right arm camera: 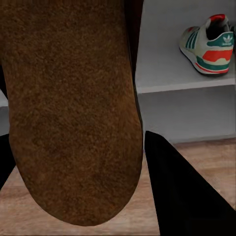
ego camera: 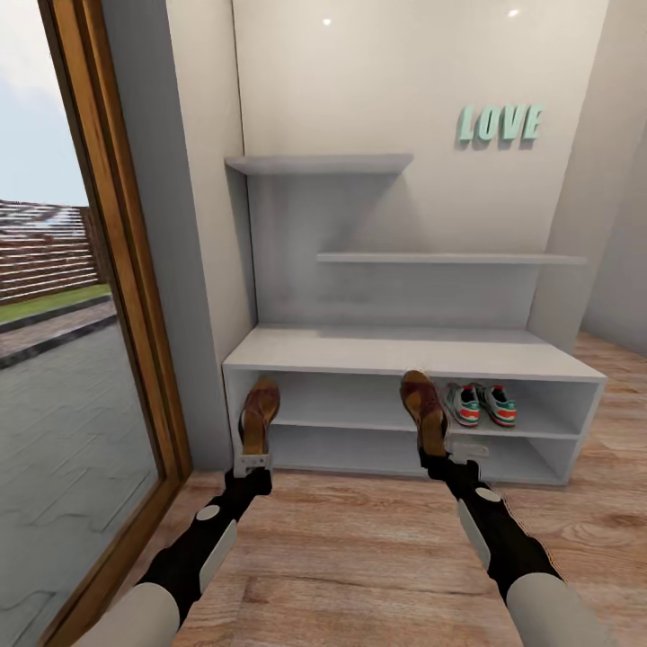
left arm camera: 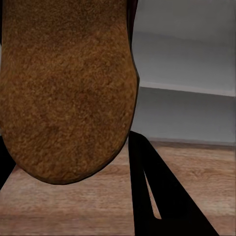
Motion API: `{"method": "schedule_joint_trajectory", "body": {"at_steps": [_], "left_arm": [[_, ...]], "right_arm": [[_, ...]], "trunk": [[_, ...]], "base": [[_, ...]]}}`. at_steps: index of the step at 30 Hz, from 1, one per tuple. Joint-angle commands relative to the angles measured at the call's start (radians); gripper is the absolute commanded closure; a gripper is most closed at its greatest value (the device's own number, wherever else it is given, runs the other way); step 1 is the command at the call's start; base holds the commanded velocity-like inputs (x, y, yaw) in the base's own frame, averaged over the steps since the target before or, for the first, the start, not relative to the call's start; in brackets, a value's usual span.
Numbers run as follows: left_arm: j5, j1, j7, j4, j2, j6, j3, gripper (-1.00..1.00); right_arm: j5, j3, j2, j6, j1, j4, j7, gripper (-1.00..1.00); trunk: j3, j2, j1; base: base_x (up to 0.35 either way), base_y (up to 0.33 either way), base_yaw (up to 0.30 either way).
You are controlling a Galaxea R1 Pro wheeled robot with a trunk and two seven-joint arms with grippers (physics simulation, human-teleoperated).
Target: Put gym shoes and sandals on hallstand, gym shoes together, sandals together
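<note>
A small brown slip-on sandal (ego camera: 259,415) is clamped at its heel by the left gripper (ego camera: 252,463), its twin (ego camera: 424,412) by the right gripper (ego camera: 447,458); both are judged light, stiff-soled and grippy.

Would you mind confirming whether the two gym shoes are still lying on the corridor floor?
No, the gym shoes sit side by side on the upper open shelf of the hallstand, above the corridor floor.

The sandal (left arm camera: 66,88) in my left gripper (ego camera: 252,465) shows a rough, matt, suede-like tan sole; the one (right arm camera: 73,108) in my right gripper (ego camera: 458,454) looks darker, equally fuzzy. The hallstand (ego camera: 395,352) is smooth matt white-grey. On its upper shelf the gym shoes (ego camera: 481,404) look smooth, faintly sheened. Below it, the floor (ego camera: 359,557) is wood-grain plank.
</note>
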Motion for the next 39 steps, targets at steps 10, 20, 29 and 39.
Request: {"method": "schedule_joint_trajectory", "body": {"at_steps": [10,20,29,39], "left_arm": [[0.007,0.0,-0.001,-0.004,0.0,0.017,0.002,1.0],[0.007,-0.002,-0.001,-0.006,-0.001,0.136,0.002,1.0],[0.007,-0.003,-0.001,-0.006,-0.003,0.161,0.002,1.0],[0.007,-0.003,-0.001,-0.006,-0.003,0.18,0.002,1.0]], "right_arm": [[-0.018,0.06,0.04,0.063,0.0,0.041,0.004,1.0],[-0.019,-0.19,-0.023,0.371,0.0,0.04,0.004,1.0],[-0.019,-0.263,-0.036,0.371,0.0,0.039,0.004,1.0],[-0.02,-0.498,-0.107,0.371,0.0,0.038,0.006,1.0]], "trunk": [[-0.001,-0.001,0.0],[-0.001,-0.001,0.0],[-0.001,-0.001,0.0],[-0.001,-0.001,0.0]], "base": [[0.0,0.0,0.0],[0.0,0.0,0.0],[0.0,0.0,0.0],[0.0,0.0,0.0]]}}
